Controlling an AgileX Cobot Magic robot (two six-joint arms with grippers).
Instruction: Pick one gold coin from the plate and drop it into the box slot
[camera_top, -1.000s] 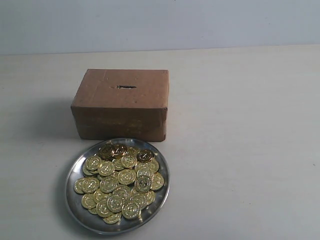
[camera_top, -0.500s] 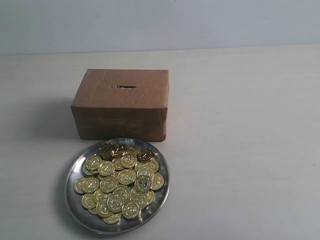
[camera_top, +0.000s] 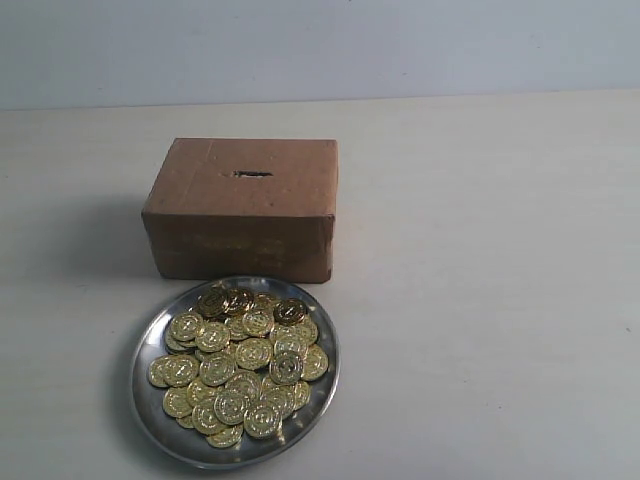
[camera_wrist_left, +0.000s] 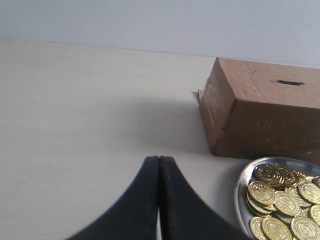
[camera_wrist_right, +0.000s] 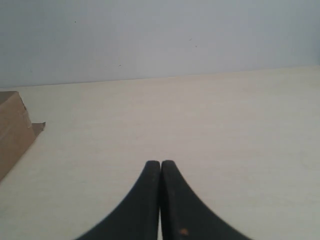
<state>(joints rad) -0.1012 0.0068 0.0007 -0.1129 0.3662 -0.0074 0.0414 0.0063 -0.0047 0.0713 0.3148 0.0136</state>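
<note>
A shiny silver plate (camera_top: 148, 345) near the table's front holds a heap of several gold coins (camera_top: 240, 365). Just behind it stands the brown cardboard box (camera_top: 245, 225), with its dark slot (camera_top: 252, 174) in the top face. Neither arm shows in the exterior view. In the left wrist view my left gripper (camera_wrist_left: 159, 159) is shut with nothing in it, off to the side of the plate (camera_wrist_left: 240, 192), the coins (camera_wrist_left: 280, 202) and the box (camera_wrist_left: 265, 125), whose slot (camera_wrist_left: 289, 82) is visible. My right gripper (camera_wrist_right: 160, 163) is shut and empty over bare table, the box corner (camera_wrist_right: 12, 132) at the view's edge.
The pale table top (camera_top: 480, 280) stretches wide to the right of the box and plate, and a grey-blue wall (camera_top: 320, 45) runs along its far edge.
</note>
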